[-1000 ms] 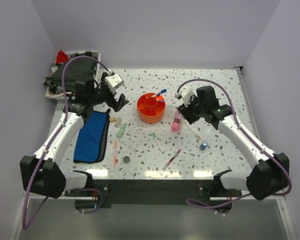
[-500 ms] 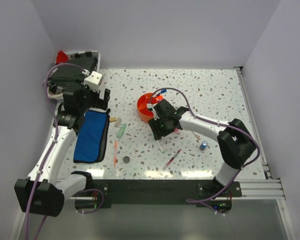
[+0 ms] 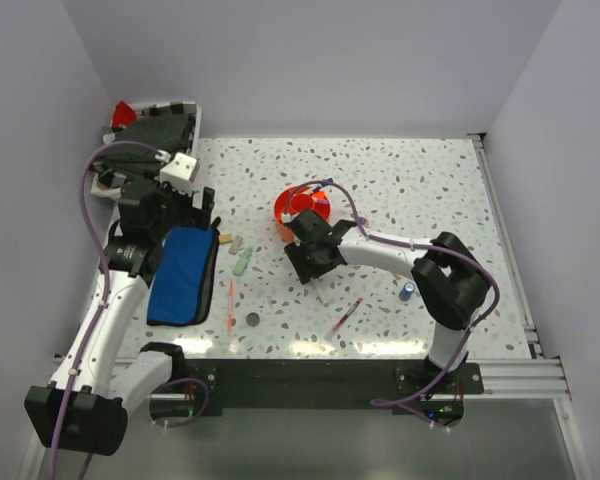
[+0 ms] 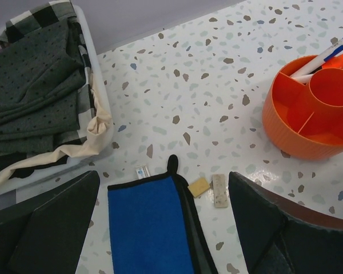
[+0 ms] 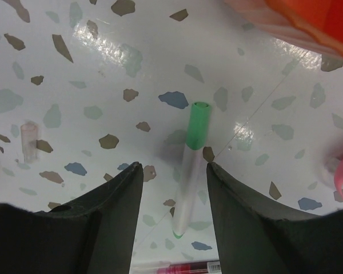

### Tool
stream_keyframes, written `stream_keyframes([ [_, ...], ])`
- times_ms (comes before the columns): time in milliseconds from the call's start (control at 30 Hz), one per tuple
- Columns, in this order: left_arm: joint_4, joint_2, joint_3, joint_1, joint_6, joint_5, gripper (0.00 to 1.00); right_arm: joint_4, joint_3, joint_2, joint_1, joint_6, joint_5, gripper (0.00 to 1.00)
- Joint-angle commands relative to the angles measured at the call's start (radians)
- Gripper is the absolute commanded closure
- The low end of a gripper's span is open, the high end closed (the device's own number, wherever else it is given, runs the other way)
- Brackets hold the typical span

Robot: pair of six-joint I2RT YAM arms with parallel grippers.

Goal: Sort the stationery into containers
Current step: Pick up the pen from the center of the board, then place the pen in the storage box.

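A green-capped pen (image 5: pixel 188 171) is lying flat on the speckled bench (image 5: pixel 74 68), just in front of the orange organiser (image 4: pixel 297 142). The right gripper (image 5: pixel 172 171) is hovering over it with its fingers apart, one on each side of the barrel and neither touching it.

The step in hand looks like picking up this pen. The barrel is lying slightly askew between the fingers, nearer the right one. Centring it first should stop the closing fingers from rolling it away. Gripping mid-barrel rather than on the cap would likely be steadier, since the pen is thin, round and smooth. The fingers will probably need to come almost down to the bench.

The pen has a pale, translucent barrel and a glossy cap. The bench is hard, shiny terrazzo that is reflecting the light. The organiser is ribbed plastic, round, with dividers and a central cup, and a blue-capped pen (image 4: pixel 331 54) is already leaning inside.

Further left, the left gripper (image 4: pixel 163 194) is hanging with its fingers wide apart and holding nothing. Below it are a soft blue pouch (image 4: pixel 151 228) and two small erasers (image 4: pixel 198 186), near a white tray (image 4: pixel 97 108) of dark cloth.
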Motion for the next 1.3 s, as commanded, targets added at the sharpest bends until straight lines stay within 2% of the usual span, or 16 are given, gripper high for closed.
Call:
stream_keyframes([
  [0, 0.007, -0.027, -0.007, 0.008, -0.022, 0.005, 0.00, 0.037, -0.018, -0.014, 0.000, 0.016, 0.047, 0.48],
  [267, 0.029, -0.018, -0.018, 0.010, -0.046, 0.035, 0.00, 0.095, -0.056, 0.049, 0.000, -0.013, 0.090, 0.59],
  [333, 0.026, -0.013, -0.015, 0.010, -0.042, 0.039, 0.00, 0.098, -0.059, 0.059, 0.000, -0.036, 0.088, 0.83],
  [400, 0.029, -0.013, -0.013, 0.010, -0.040, 0.044, 0.00, 0.091, -0.058, 0.059, 0.000, -0.050, 0.088, 1.00],
  [467, 0.026, -0.012, -0.004, 0.010, -0.035, 0.045, 0.00, 0.057, -0.041, 0.037, 0.000, -0.065, 0.082, 1.00],
  [567, 0.021, -0.008, 0.022, 0.010, -0.023, 0.053, 0.00, -0.012, 0.025, -0.075, 0.001, -0.133, 0.056, 1.00],
  [633, 0.019, -0.004, 0.039, 0.010, -0.016, 0.059, 0.00, -0.049, 0.098, -0.174, 0.001, -0.200, -0.016, 1.00],
  [733, 0.033, 0.014, 0.068, 0.010, -0.009, 0.097, 0.00, -0.017, 0.126, -0.328, -0.003, -0.262, -0.085, 1.00],
  [800, 0.049, 0.033, 0.083, 0.010, -0.011, 0.139, 0.00, 0.162, 0.088, -0.410, -0.013, -0.260, -0.108, 1.00],
  [833, 0.067, 0.054, 0.089, 0.010, -0.012, 0.159, 0.00, 0.258, 0.011, -0.478, -0.023, -0.250, -0.094, 1.00],
  [867, 0.075, 0.068, 0.097, 0.010, -0.012, 0.177, 0.00, 0.425, -0.018, -0.501, -0.031, -0.244, -0.062, 1.00],
  [900, 0.084, 0.080, 0.102, 0.008, -0.014, 0.208, 0.00, 0.480, -0.035, -0.503, -0.037, -0.234, -0.047, 1.00],
  [933, 0.099, 0.111, 0.106, 0.010, -0.032, 0.222, 0.00, 0.506, -0.039, -0.482, -0.048, -0.228, -0.022, 1.00],
  [1033, 0.099, 0.189, 0.138, 0.008, -0.022, 0.291, 0.00, 0.722, -0.096, -0.437, -0.089, -0.227, -0.016, 1.00],
  [1067, 0.101, 0.209, 0.158, 0.008, -0.013, 0.298, 0.00, 0.859, -0.116, -0.425, -0.097, -0.237, -0.016, 1.00],
  [1267, 0.053, 0.355, 0.308, 0.008, 0.066, 0.279, 0.00, 1.170, -0.110, -0.230, -0.174, -0.240, -0.033, 1.00],
])
